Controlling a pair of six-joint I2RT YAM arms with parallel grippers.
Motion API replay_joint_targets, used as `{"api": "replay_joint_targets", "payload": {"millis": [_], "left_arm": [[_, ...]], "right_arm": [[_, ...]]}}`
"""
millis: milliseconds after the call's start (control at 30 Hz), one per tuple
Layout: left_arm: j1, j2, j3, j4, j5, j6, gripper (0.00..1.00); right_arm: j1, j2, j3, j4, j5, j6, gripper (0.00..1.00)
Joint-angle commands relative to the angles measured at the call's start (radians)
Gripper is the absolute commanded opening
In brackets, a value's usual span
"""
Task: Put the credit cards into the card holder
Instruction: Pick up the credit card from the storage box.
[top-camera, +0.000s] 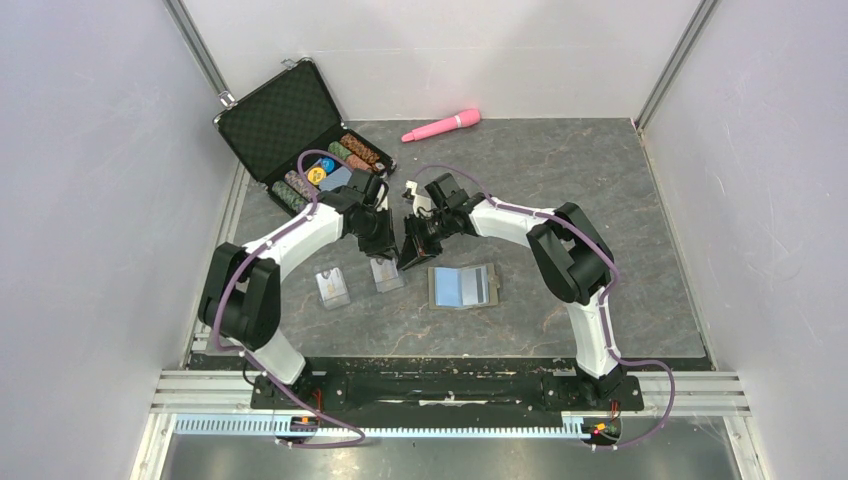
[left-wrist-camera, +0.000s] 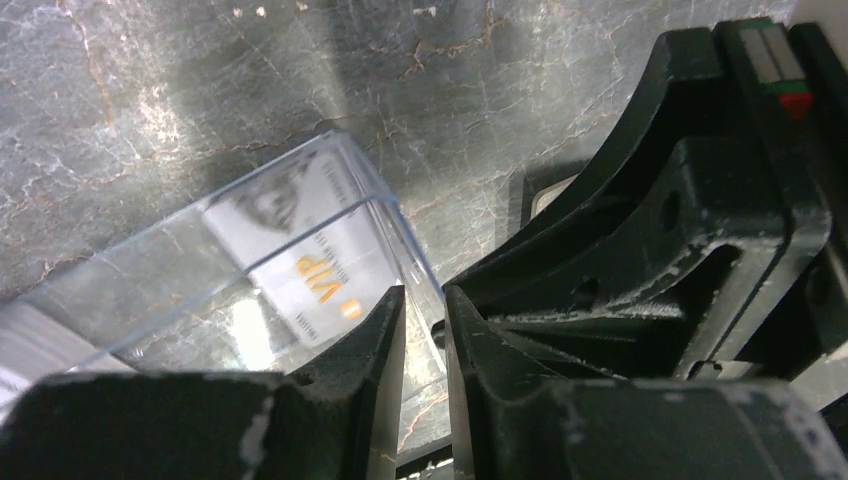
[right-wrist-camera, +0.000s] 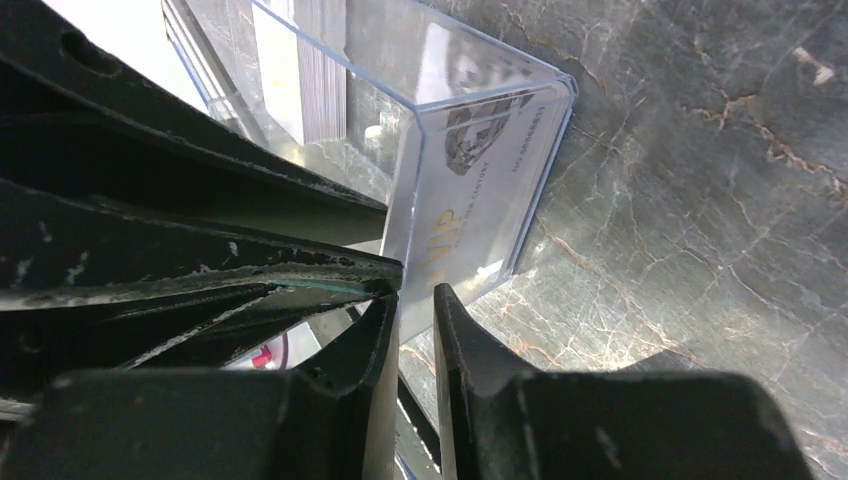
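We note left gripper (left-wrist-camera: 425, 320) and right gripper (right-wrist-camera: 410, 320) each narrowed to slit at clear box (left-wrist-camera: 200, 270) holding credit cards (left-wrist-camera: 320, 270). Right gripper is gripping; we cannot tell if left is. Card holder (top-camera: 463, 287) open on worktop (top-camera: 600, 200).

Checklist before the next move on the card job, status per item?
1. Card holder open, lining up: ok.
2. Card out of the clear box: not ok, it is inside.
3. Right gripper on the card, not the box wall: cannot tell.
4. Left gripper bracing the box: cannot tell.
5. Second clear box apart from both grippers: ok.
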Motion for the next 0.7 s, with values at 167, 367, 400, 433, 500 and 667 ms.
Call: {"api": "replay_joint_targets", "payload": {"millis": [167,367,400,433,500,667], "left_arm": [[-0.010,0.029,-0.048,0.079,0.026,-0.047,0.24],[-0.010,-0.005,-0.057,0.063,-0.010,-0.034,0.23],[-0.010,-0.010,-0.056,0.061,-0.012,-0.032,0.23],[-0.011,-0.015,-0.053,0.054,-0.016,-0.029,0.23],[-0.010,-0.021,-0.048,0.042,-0.024,-0.023,0.24],[-0.010,-0.056,-0.046,0.004,-0.060,-0.017,0.45]], "right_arm": [[0.027,-0.029,-0.025,-0.008,-0.015,-0.020,0.12],[0.026,-0.027,-0.023,-0.009,-0.014,-0.023,0.13],[0.026,-0.027,-0.022,-0.010,-0.014,-0.021,0.13],[0.026,-0.025,-0.022,-0.009,-0.014,-0.021,0.13],[0.026,-0.024,-0.023,-0.010,-0.014,-0.021,0.13],[0.025,-0.025,-0.024,-0.010,-0.015,-0.024,0.13]]}}
